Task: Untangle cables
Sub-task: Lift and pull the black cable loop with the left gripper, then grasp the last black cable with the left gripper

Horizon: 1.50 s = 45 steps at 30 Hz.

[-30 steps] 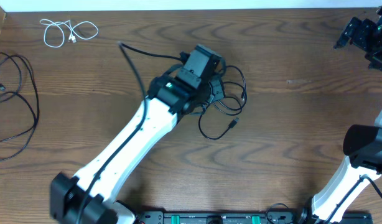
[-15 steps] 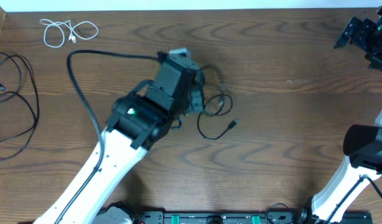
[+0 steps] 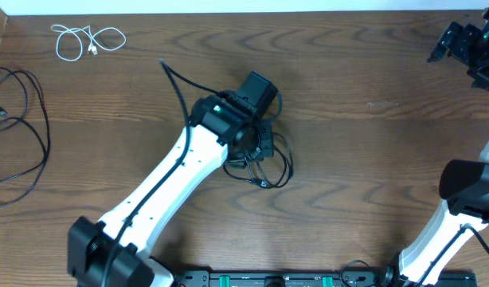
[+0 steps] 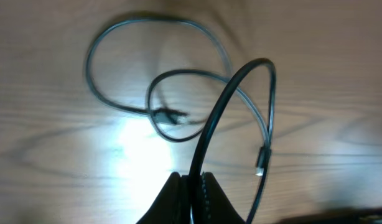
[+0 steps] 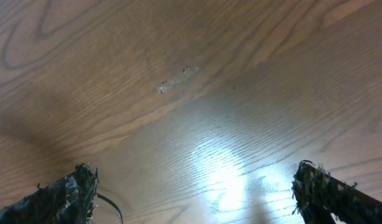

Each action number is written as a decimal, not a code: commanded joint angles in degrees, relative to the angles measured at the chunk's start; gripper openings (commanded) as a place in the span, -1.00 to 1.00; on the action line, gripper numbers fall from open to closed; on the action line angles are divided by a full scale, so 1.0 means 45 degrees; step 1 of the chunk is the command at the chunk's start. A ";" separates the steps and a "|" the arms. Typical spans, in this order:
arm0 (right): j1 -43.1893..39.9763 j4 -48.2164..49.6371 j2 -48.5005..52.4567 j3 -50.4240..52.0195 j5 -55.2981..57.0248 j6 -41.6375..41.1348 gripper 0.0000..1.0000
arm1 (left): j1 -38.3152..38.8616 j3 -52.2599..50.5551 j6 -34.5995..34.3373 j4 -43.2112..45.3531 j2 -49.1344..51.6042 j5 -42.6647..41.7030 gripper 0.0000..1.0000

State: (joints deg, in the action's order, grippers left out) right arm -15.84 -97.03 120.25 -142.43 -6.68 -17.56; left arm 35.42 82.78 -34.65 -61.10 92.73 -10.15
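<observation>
A black cord (image 3: 270, 163) lies in overlapping loops at the middle of the counter (image 3: 372, 159). The left tool (image 4: 190, 182) is pressed together on a strand of it, and in the left wrist view the strand arches up over loops and two small plugs lying flat below. A white cord (image 3: 89, 40) lies on its own at the far left corner. A second black cord (image 3: 45, 142) sprawls loosely at the left edge, well apart. The right tool (image 5: 197, 186) hangs spread and empty at the far right. By these signs two cords seem separated, and the central loops remain to be opened out.
</observation>
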 commanded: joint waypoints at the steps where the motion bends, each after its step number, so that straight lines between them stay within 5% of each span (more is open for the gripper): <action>1: 0.0029 -0.0019 -0.0413 -0.0155 -0.0029 -0.0039 0.99 | -0.0063 -0.0015 0.0321 -0.0583 0.0656 0.1695 -0.85; 10: 0.0015 -0.0019 -0.0413 -0.0155 -0.0029 -0.0039 0.98 | -0.1632 -0.0015 0.0316 -0.0661 0.0971 0.2735 -0.78; 11: 0.0015 -0.0019 -0.0413 -0.0155 -0.0029 -0.0039 0.99 | -0.1836 -0.0015 0.0316 -0.0661 0.0971 0.2730 -0.67; 13: 0.0015 -0.0019 -0.0413 -0.0155 -0.0029 -0.0039 0.99 | -0.2176 -0.0015 0.0384 -0.0704 0.0971 0.2637 -0.08; 17: 0.0015 -0.0019 -0.0413 -0.0155 -0.0029 -0.0039 0.99 | -0.2322 -0.0015 0.1161 -0.0695 0.0976 0.2317 0.39; 30: 0.0015 -0.0019 -0.0413 -0.0155 -0.0029 -0.0039 0.99 | -0.2322 -0.0733 0.1506 0.0248 0.2118 0.2312 0.57; 35: 0.0015 -0.0019 -0.0413 -0.0155 -0.0029 -0.0039 0.98 | -0.2589 -0.0733 0.3113 0.1273 0.3002 0.2317 0.87; 39: 0.0015 -0.0019 -0.0413 -0.0155 -0.0029 -0.0039 0.99 | -0.2973 -0.0733 0.4653 0.1773 0.3614 0.1651 0.89; 42: 0.0015 -0.0019 -0.0413 -0.0155 -0.0029 -0.0039 0.98 | -0.3084 -0.0733 0.7611 0.1792 0.4080 -0.0325 0.90; 45: 0.0015 -0.0019 -0.0413 -0.0155 -0.0029 -0.0039 0.99 | -0.3079 -0.0743 0.8184 0.1860 0.4367 -0.0525 0.90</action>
State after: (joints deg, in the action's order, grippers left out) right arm -15.84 -97.06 120.25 -142.43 -6.68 -17.56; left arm 21.52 79.50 -7.07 -52.73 110.80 -7.68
